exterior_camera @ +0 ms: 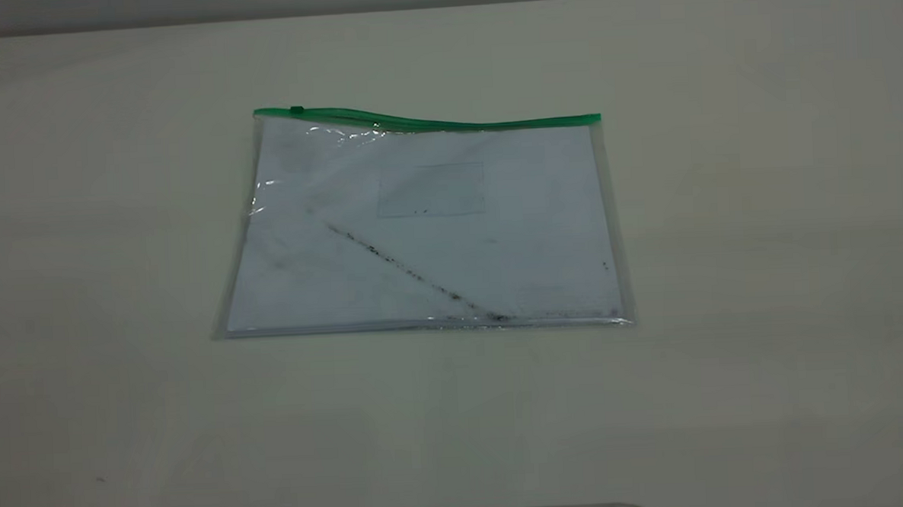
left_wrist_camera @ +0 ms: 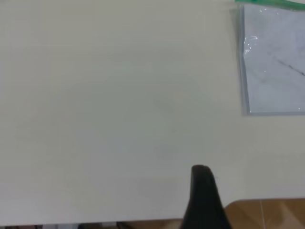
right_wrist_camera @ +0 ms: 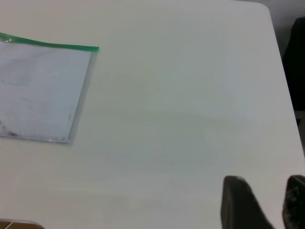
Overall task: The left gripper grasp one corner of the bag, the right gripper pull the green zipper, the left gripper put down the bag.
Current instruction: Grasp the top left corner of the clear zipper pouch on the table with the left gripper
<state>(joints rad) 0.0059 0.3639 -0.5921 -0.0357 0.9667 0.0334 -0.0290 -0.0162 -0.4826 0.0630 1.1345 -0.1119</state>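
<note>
While lying flat mid-table (exterior_camera: pixel 765 270), well apart from both grippers, shows no readable writing: only a faint rectangle outline on the white paper in the bag (exterior_camera: pixel 497 259) and a dark diagonal smudge (exterior_camera: pixel 414 274). Green zipper (exterior_camera: pixel 446 123) along the far edge, slider tab (exterior_camera: pixel 296 109) near the left corner of the bag (exterior_camera: pixel 257 114). Left gripper (left_wrist_camera: pixel 204 198): one finger seen, spread not discernible, touching nothing. Right gripper (right_wrist_camera: pixel 264 200): fingers (right_wrist_camera: pixel 236 200) parted by a gap, empty, over bare table.
</note>
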